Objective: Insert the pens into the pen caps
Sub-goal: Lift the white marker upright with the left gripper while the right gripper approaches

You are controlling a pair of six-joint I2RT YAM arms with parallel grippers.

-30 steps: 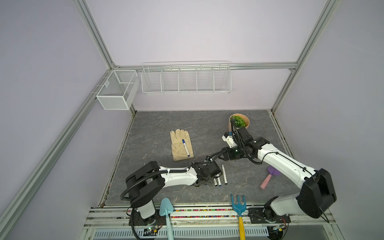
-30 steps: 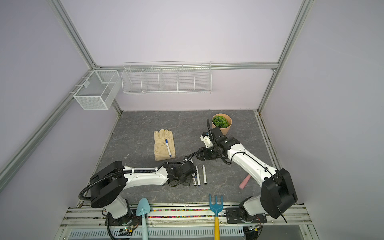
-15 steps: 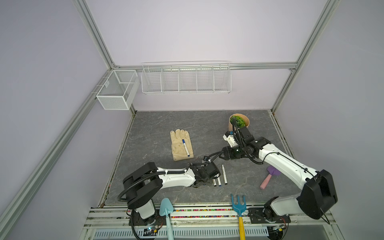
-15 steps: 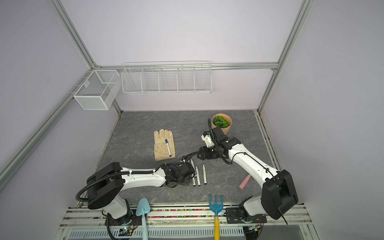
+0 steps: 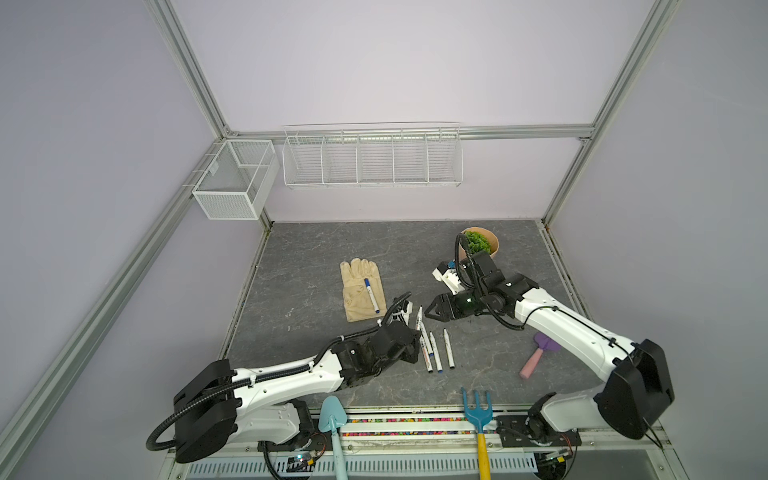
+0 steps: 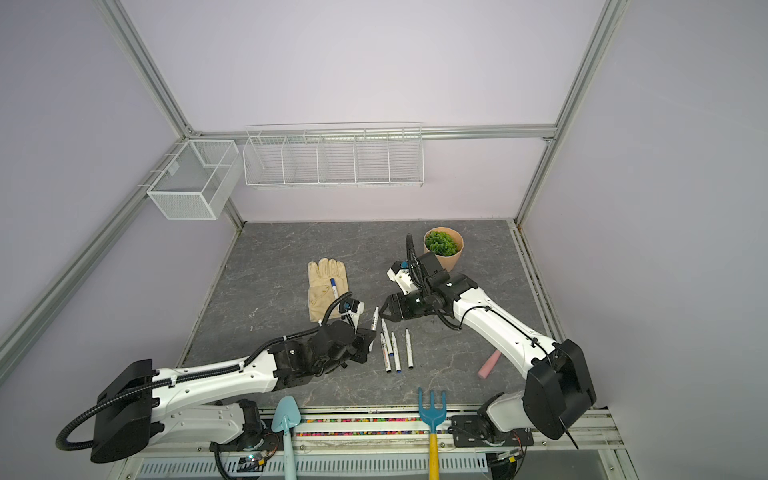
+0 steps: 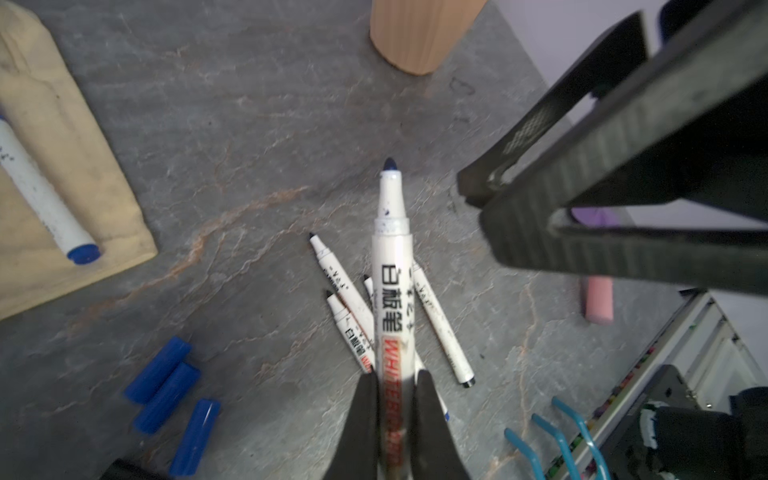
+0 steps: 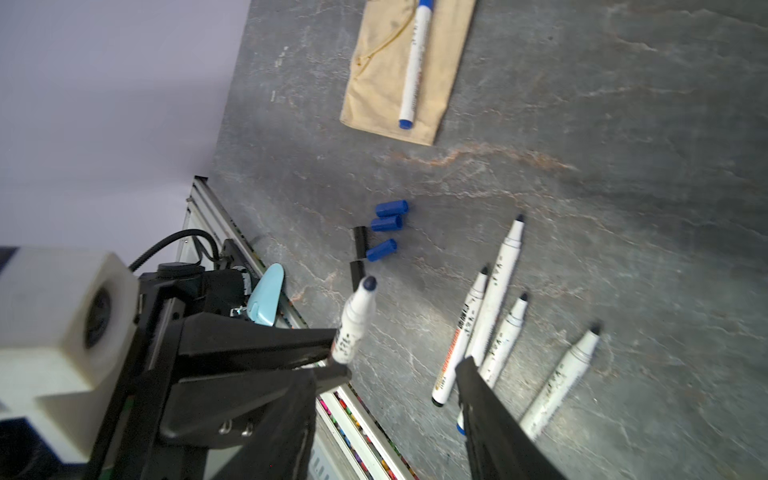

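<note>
My left gripper [image 7: 392, 380] is shut on a white pen [image 7: 390, 266], which it holds above the table with its uncapped dark tip toward my right gripper [image 5: 430, 309]. In both top views the held pen [image 6: 375, 318] sits just left of the right gripper's [image 6: 384, 309] open, empty jaws. Several uncapped pens [image 8: 496, 291] lie side by side on the table. Three blue pen caps [image 8: 386, 224] and two black pen caps [image 8: 360, 242] lie near them. A blue-capped pen [image 5: 372, 295] rests on the glove.
A beige glove [image 5: 359, 291] lies left of centre, with a potted plant [image 5: 482, 243] at the back right. A pink-handled purple trowel [image 5: 536, 357] lies on the right. A teal shovel [image 5: 332, 419] and a blue rake [image 5: 477, 409] sit at the front edge. Wire baskets [image 5: 372, 158] hang on the back wall.
My left gripper has closed on one pen from the group and lifted it off the table toward the right gripper. The right arm has barely moved.
</note>
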